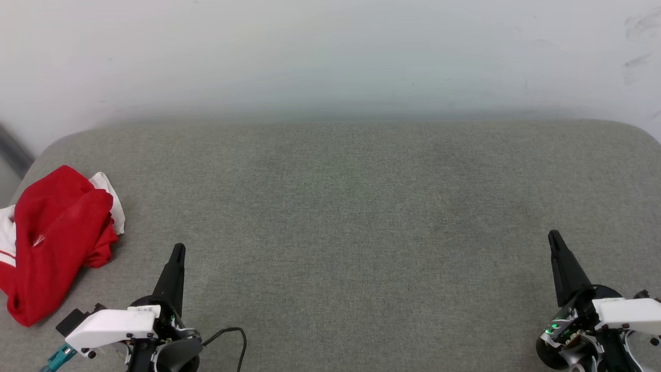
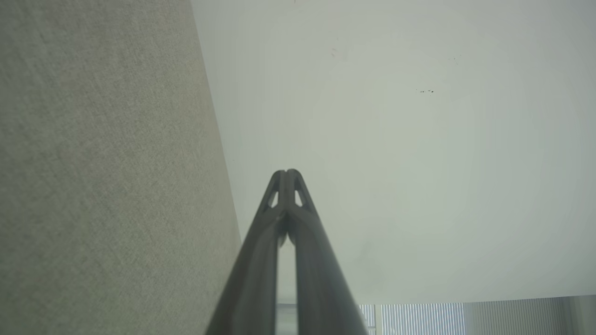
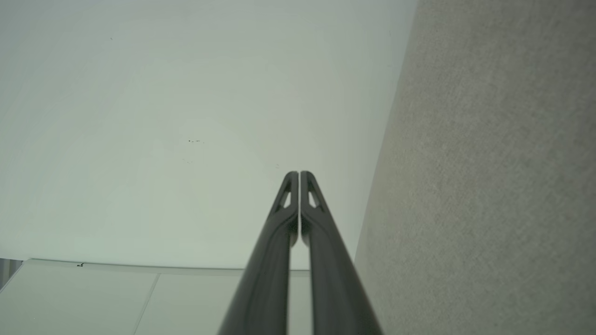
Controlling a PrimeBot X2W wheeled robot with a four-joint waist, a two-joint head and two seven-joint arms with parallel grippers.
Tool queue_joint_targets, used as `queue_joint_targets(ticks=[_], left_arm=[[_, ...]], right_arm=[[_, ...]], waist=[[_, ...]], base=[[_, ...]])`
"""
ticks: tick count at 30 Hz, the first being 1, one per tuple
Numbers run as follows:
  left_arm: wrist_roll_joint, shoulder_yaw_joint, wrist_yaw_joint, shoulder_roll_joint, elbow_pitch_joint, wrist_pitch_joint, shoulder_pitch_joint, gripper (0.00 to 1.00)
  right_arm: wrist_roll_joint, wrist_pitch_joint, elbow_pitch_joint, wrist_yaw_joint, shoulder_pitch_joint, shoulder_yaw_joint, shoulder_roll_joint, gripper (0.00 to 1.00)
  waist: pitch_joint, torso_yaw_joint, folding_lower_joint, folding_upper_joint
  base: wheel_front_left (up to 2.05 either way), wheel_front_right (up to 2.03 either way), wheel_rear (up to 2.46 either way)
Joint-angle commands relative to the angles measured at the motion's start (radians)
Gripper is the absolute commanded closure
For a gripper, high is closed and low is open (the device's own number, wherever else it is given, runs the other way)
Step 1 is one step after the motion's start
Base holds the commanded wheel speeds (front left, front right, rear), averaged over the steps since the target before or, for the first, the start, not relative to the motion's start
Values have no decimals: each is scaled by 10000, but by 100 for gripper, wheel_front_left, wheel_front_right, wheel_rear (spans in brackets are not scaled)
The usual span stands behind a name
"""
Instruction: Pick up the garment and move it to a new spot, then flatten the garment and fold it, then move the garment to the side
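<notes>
The garment (image 1: 54,235) is a crumpled red heap with white sleeve edges, lying at the far left of the grey fabric surface (image 1: 341,217) in the head view. My left gripper (image 1: 178,249) rests at the lower left, just right of the heap and apart from it, fingers pressed together and holding nothing. At the lower right my right gripper (image 1: 553,236) also stands shut and empty. The left wrist view shows the left gripper (image 2: 287,172) closed tip to tip, and the right wrist view shows the right gripper (image 3: 298,173) likewise closed.
A pale wall (image 1: 330,57) rises behind the surface. The surface's rounded far-left corner and left edge lie close to the garment. A black cable (image 1: 232,333) loops by the left wrist. Wide free fabric lies between the grippers.
</notes>
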Motion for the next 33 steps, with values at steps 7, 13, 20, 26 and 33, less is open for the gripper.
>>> queue_joint_targets(ticks=[7,13,20,26,33], left_arm=[[13,9,-30,-17,-2,-12,-69,100],[13,9,-31,-17,-2,-12,-69,100],[13,9,-30,-17,-2,-12,-69,100],[13,9,-31,-17,-2,-12,-68,100],[13,9,-31,-17,-2,-13,-68,100]], right_arm=[[-43,-4,6,-4,-123,7,35,100],[-43,-5,6,-4,-123,7,35,100],[-43,-5,6,-4,-123,7,35,100],[-43,-5,6,-4,-123,7,35,100],[-43,-5,6,-4,-123,7,35,100]], waist=[[0,0,0,0],[0,0,0,0],[0,0,0,0],[0,0,0,0],[0,0,0,0]], base=[[0,0,0],[0,0,0],[0,0,0],[0,0,0],[0,0,0]])
